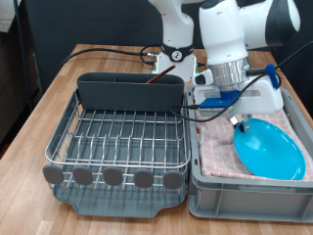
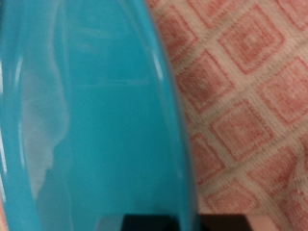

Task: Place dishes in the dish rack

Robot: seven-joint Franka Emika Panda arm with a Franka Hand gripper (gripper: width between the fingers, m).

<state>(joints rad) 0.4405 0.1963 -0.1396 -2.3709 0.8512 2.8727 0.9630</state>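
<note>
Gripper (image 1: 238, 118) sits at the upper rim of the tilted plate (image 1: 268, 152), near the counter's right edge; its grip cannot be told.

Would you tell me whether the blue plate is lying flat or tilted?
Tilted: the plate leans with its edge raised beside the gripper, above the checked towel.

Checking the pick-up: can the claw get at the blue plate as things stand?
Probably yes: the claw sits right at the upper edge of the blue plate, which leans tilted on the pink checked towel, nothing covering it.
</note>
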